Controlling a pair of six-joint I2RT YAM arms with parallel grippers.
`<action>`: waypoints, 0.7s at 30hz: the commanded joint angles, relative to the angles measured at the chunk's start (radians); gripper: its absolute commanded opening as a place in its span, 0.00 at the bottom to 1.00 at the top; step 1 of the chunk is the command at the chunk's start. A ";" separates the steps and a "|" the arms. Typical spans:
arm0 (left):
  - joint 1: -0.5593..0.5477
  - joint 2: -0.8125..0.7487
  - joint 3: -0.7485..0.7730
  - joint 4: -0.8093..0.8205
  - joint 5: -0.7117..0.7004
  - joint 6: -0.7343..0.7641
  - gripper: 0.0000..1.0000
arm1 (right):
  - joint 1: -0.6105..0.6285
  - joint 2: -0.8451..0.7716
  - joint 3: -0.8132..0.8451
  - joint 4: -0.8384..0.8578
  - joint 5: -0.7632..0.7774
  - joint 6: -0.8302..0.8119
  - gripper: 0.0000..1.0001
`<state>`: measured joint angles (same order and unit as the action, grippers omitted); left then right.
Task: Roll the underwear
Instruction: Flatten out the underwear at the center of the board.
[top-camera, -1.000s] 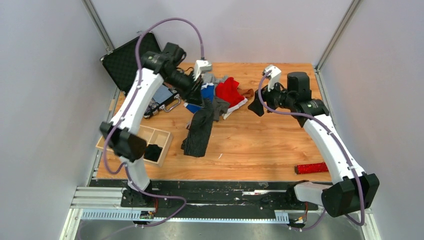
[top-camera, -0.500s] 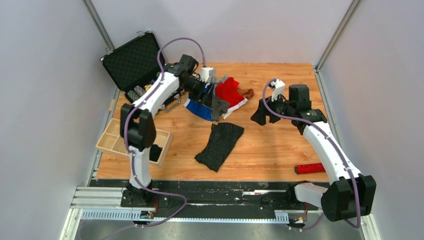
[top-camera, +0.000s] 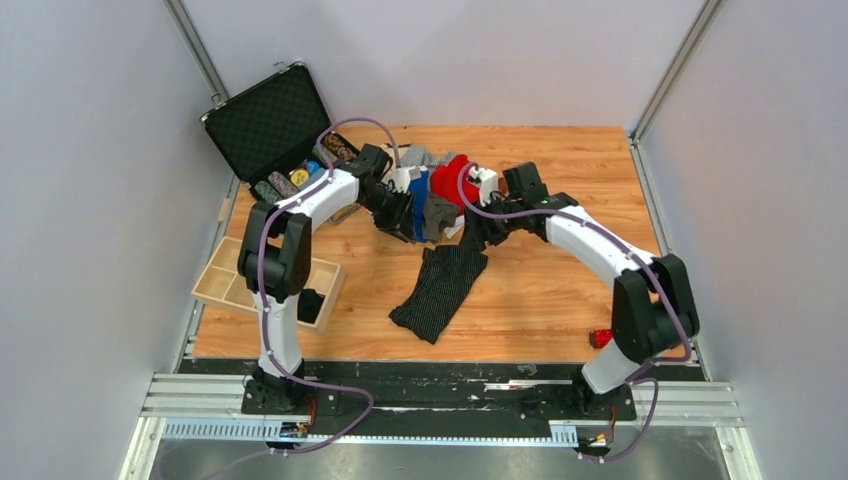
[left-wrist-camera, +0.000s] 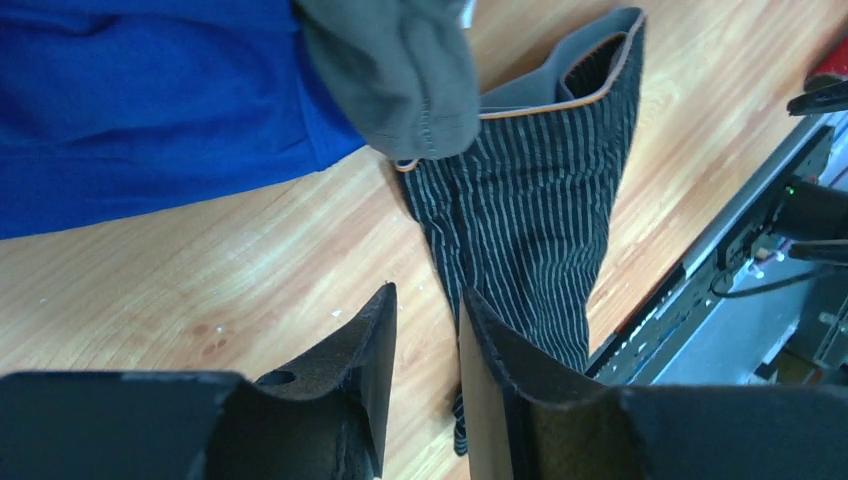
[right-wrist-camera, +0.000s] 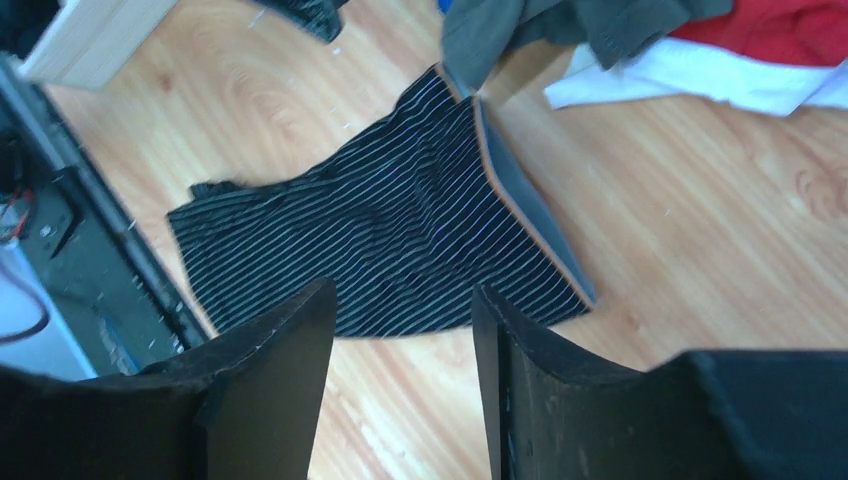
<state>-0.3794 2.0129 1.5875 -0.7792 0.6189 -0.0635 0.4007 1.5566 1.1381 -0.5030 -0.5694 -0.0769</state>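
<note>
The left hand (left-wrist-camera: 428, 300) hangs low over the worktop (left-wrist-camera: 200, 290), its fingers (left-wrist-camera: 370, 340) a narrow gap apart and pinching nothing. Just past the fingertips lies the striped underwear (left-wrist-camera: 530, 230), black with thin pale lines and an orange-edged waistband, flat on the wood. A grey piece (left-wrist-camera: 400, 70) overlaps one corner of that waistband, and a blue piece (left-wrist-camera: 150, 100) lies beside the grey one.

The right hand (right-wrist-camera: 402, 295) is spread wide and empty. It hovers above the striped underwear (right-wrist-camera: 390, 240), which shows through the gap between its fingers (right-wrist-camera: 280, 360). Beyond it, the grey piece (right-wrist-camera: 490, 30) reaches the waistband corner. A red piece (right-wrist-camera: 790, 30) with white trim lies to the side.

From above, the left hand (top-camera: 405, 212) and right hand (top-camera: 470, 232) sit near each other, both at the near edge of the pile (top-camera: 440, 190) of garments. The striped underwear (top-camera: 440, 290) stretches from there towards the arm bases, spread out and not rolled, on the middle of the worktop (top-camera: 560, 290).

A wooden tray (top-camera: 235, 285) sits at the left near corner, with something dark in one compartment. An open black case (top-camera: 265, 120) stands at the far left, with patterned rolls (top-camera: 300, 178) in it. A red stick (top-camera: 600, 338) shows at the near right, mostly hidden behind the right arm.
</note>
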 joint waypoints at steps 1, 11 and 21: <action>0.009 -0.008 -0.058 0.150 0.006 -0.094 0.40 | 0.074 0.108 0.097 0.084 0.123 0.018 0.52; 0.003 0.037 -0.173 0.323 0.020 -0.196 0.47 | 0.119 0.328 0.211 0.107 0.120 -0.168 0.56; -0.052 0.122 -0.155 0.417 0.076 -0.216 0.40 | 0.119 0.367 0.207 0.117 0.127 -0.199 0.57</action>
<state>-0.4004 2.0956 1.4075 -0.4095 0.6743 -0.2703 0.5220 1.9266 1.3155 -0.4274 -0.4355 -0.2420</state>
